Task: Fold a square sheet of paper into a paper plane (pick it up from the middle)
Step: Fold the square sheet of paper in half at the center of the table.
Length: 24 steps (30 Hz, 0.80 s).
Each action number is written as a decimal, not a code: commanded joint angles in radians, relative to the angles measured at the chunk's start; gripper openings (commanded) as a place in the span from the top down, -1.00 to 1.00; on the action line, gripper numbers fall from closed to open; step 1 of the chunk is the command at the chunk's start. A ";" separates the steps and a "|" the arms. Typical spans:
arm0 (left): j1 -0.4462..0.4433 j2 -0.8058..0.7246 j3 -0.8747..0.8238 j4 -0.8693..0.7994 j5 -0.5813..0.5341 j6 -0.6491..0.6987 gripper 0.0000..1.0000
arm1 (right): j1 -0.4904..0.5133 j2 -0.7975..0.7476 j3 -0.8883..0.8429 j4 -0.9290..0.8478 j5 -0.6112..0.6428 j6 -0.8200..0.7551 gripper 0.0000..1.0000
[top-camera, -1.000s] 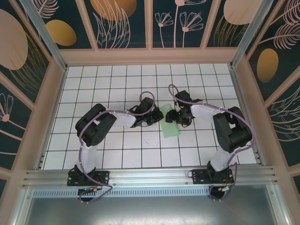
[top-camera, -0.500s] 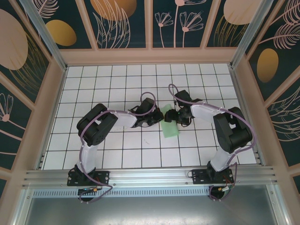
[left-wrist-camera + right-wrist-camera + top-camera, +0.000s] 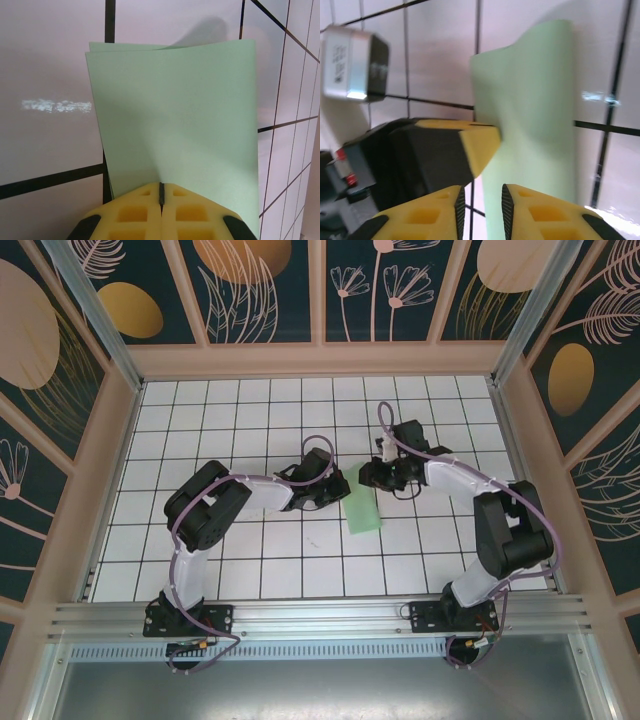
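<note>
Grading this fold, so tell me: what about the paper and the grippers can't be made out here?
- Left wrist: the shut left gripper hides the square sheet of paper's near edge, so the depth of the pinch is unknown.
- Right wrist: blurred. The right gripper and the bottom edge cut off the sheet's lower end.
- Top external: the sheet is too small to count layers or see creases.

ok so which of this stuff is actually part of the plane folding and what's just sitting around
Part of the job:
sheet of paper, pale green, folded over
left gripper, shut on its edge
right gripper, open beside it

Just surroundings:
grid table
patterned walls
</note>
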 commanded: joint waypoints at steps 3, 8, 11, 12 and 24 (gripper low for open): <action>-0.009 0.048 0.009 -0.091 -0.030 0.033 1.00 | -0.019 0.088 -0.005 0.032 -0.086 -0.013 0.58; -0.009 0.050 0.008 -0.092 -0.031 0.033 1.00 | -0.049 0.139 -0.027 0.055 -0.093 -0.039 0.58; -0.008 0.054 0.008 -0.092 -0.030 0.033 1.00 | -0.066 0.171 -0.047 0.064 -0.090 -0.051 0.57; -0.008 0.054 0.009 -0.093 -0.032 0.033 1.00 | -0.074 0.178 -0.058 0.070 -0.092 -0.054 0.57; -0.009 0.063 0.008 -0.099 -0.032 0.042 1.00 | -0.121 0.156 -0.122 0.104 -0.122 -0.051 0.52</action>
